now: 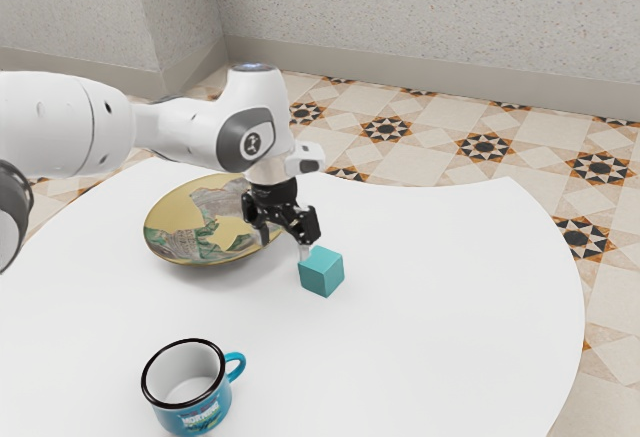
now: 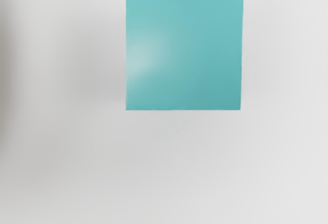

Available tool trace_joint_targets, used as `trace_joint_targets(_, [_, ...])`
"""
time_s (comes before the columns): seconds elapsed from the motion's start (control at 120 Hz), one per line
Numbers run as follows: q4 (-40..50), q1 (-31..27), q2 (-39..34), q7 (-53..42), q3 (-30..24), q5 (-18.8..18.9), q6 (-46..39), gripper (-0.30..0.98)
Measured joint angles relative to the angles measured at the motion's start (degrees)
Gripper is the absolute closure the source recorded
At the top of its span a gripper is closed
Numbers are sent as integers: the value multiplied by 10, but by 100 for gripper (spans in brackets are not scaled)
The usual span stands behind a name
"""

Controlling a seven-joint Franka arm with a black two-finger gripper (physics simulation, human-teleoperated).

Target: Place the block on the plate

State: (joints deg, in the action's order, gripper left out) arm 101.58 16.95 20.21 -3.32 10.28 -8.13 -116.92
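My gripper [image 1: 285,244] is low over the table with its two fingers apart and nothing held between them. Just beside it, toward the exterior view's right, the teal block [image 1: 321,272] rests on the white table. One finger overlaps the block's upper left corner in that view; whether they touch I cannot tell. From the hand, the block [image 2: 184,51] appears as a teal square on the white surface. The plate [image 1: 182,230], gold with grey and green patterning, lies on the exterior view's left of the gripper, its far right part hidden behind the hand.
A blue enamel mug [image 1: 192,409] with a black rim stands at the near side of the white table [image 1: 440,297], its handle toward the exterior view's right. The table's curved edge runs along the exterior view's right, with patterned floor beyond.
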Motion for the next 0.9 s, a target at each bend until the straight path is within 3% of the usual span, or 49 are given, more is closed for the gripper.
trace_joint_targets(0.35, [-70, 21, 70, 35, -5, -6, -23, 0])
trace_joint_targets(0.9, [-127, -31, 154, 27, -48, -4, -38, 0])
